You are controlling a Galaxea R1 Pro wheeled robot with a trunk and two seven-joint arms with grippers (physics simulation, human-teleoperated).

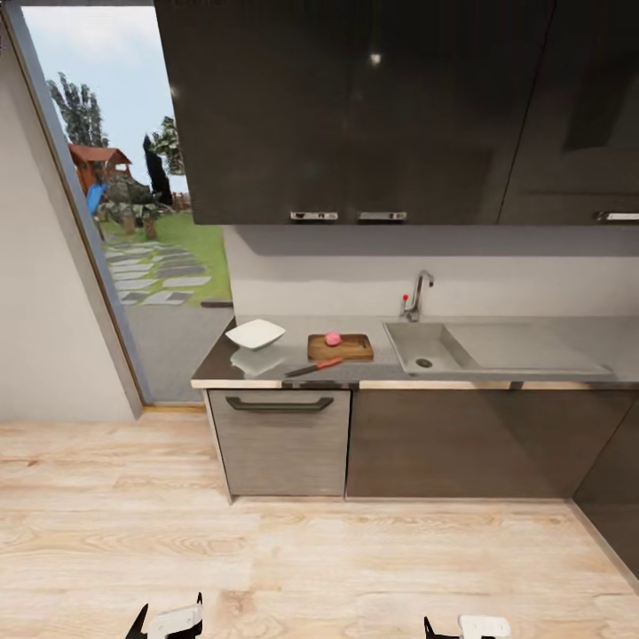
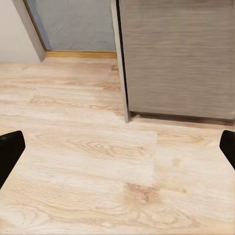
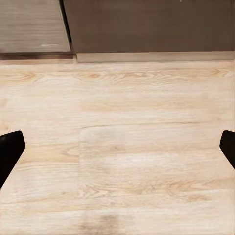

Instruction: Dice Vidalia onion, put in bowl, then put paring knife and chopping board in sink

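- In the head view, the bench (image 1: 266, 373) is seen across the wooden floor (image 1: 293, 559), under dark wall cupboards (image 1: 399, 106).
- A chopping board (image 1: 352, 349) is laid on the bench just to the left of the sink (image 1: 437, 335), and the onion (image 1: 333, 338), shown pinkish, is placed on top of it.
- The knife (image 1: 314, 366), with a red handle and a dark blade, is laid on the bench just in front of the board, close to the front edge.
- A white bowl (image 1: 255, 334) is set on the bench to the left of the board, near the left end.
- A tap (image 1: 415, 297) is fixed behind the sink basin, and a drawer front (image 1: 281, 441) with a dark handle is seen below the bowl.
- At the bottom edge the left gripper (image 1: 169, 619) and the right gripper (image 1: 466, 627) are seen low over the floor, well apart from the bench.
- In the left wrist view, the left gripper (image 2: 117, 152) is held with the jaws released and wide apart; between them only floor boards are seen, with the grey drawer front (image 2: 178, 56) further on.
- In the right wrist view, the right gripper (image 3: 117, 152) is also held with the jaws released and nothing grasped; the floor and the dark cupboard base (image 3: 147, 24) are seen beyond.
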